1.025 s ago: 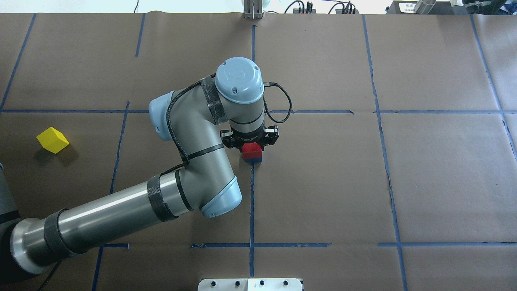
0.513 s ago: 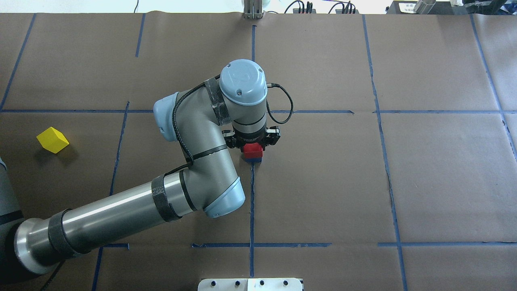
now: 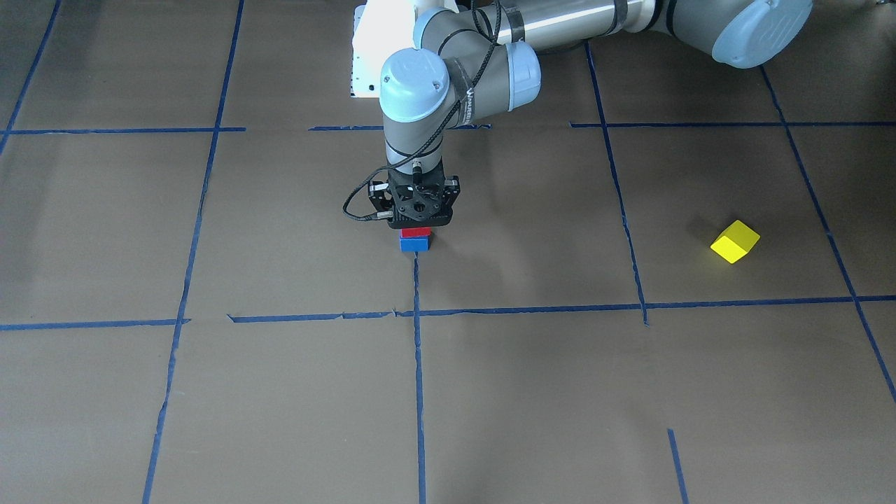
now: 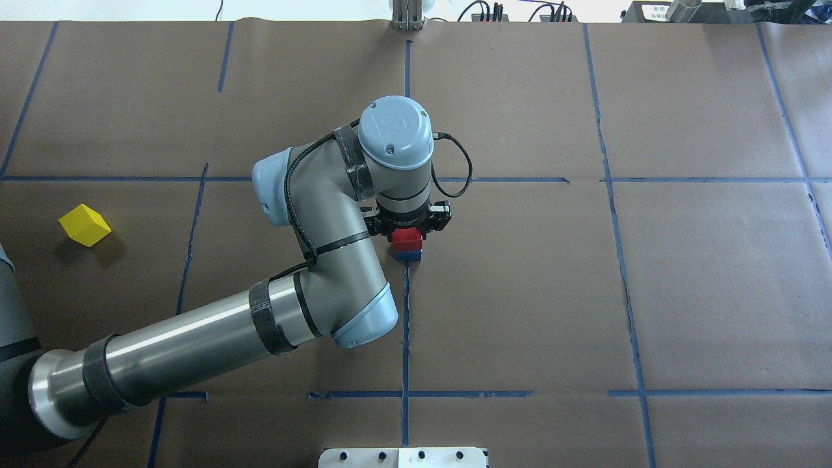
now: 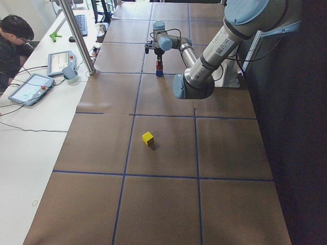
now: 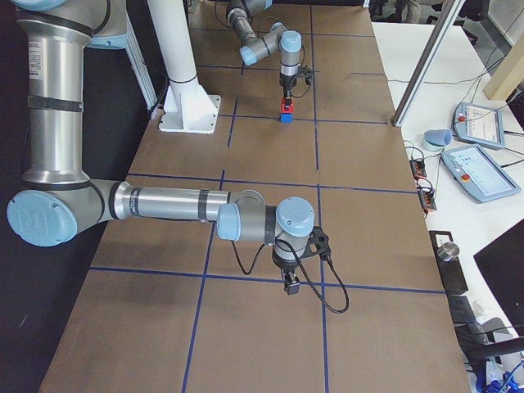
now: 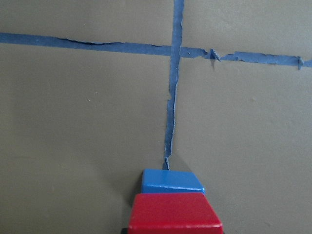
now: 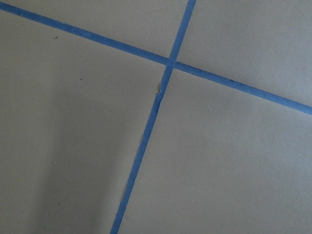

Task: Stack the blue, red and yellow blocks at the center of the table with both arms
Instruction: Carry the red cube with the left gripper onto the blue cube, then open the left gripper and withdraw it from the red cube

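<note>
Looking along the table from its right end, I find the right gripper nearest, pointing down well above the brown paper-covered table, close to a crossing of blue tape lines. Its wrist camera shows only paper and tape, and I cannot tell whether its fingers are spread or pressed together. Further along, at the table's centre, the blue block rests on the paper at the end of a tape line. The red block sits squarely on top of it, edges roughly aligned. The left gripper stands vertical directly over this pair, its black body right at the red block's top. Its fingers pinch the red block. Farthest off, toward the table's left end, the yellow block lies alone on the paper, turned at an angle to the tape grid, well apart from the two stacked blocks and from both grippers
</note>
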